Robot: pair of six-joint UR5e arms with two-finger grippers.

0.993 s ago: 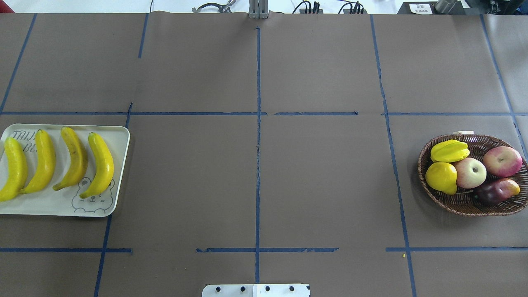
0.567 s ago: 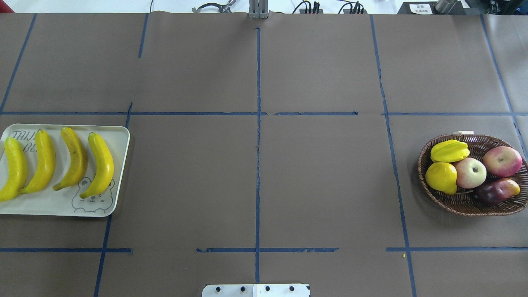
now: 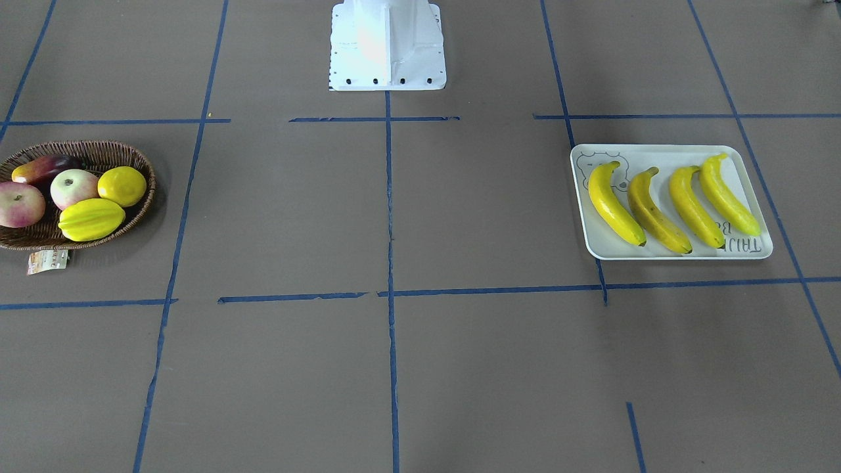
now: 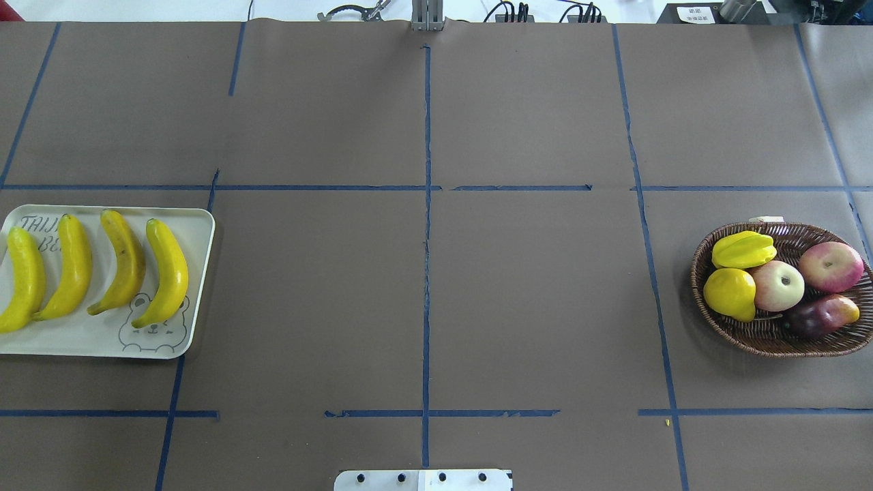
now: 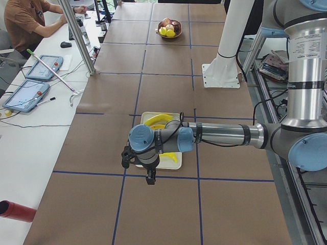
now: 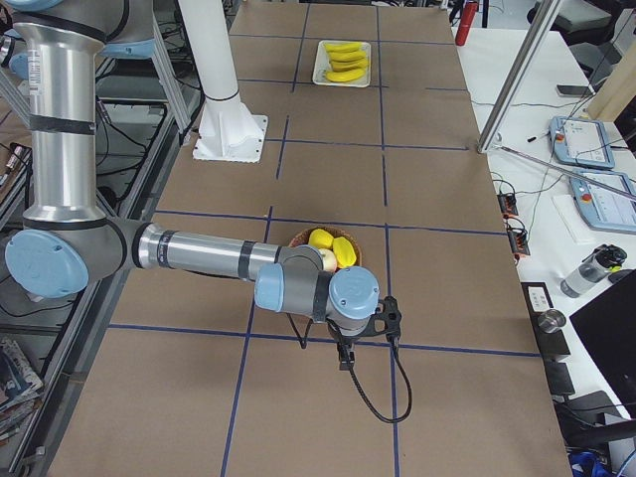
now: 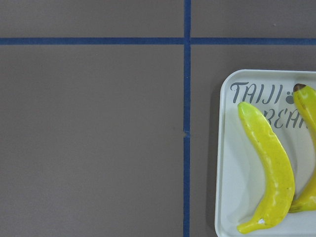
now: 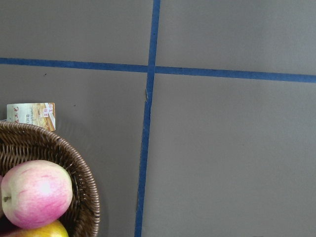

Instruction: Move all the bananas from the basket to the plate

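The brown paper worktop (image 4: 532,293), divided by blue tape lines (image 4: 426,273), is carrying everything. The wicker basket (image 4: 750,339) is sitting at my right end and is holding apples (image 4: 777,285), a starfruit (image 4: 743,249) and a lemon (image 4: 730,293), but no banana. The plate (image 4: 82,341) is lying at my left end, and all four bananas (image 4: 167,273) are lying on it side by side, so I am judging the task as done. They are looking smooth, light and rather stiff, maybe slippery. I would be taking one across its thick middle. My left hand (image 5: 149,177) and my right hand (image 6: 344,360) are showing only in the side views, and they are both open. The overhead view is missing them completely. My left wrist view is showing the plate's lettering (image 7: 256,94) closely, and the right wrist view is showing a paper label (image 8: 30,112) just beside the basket.
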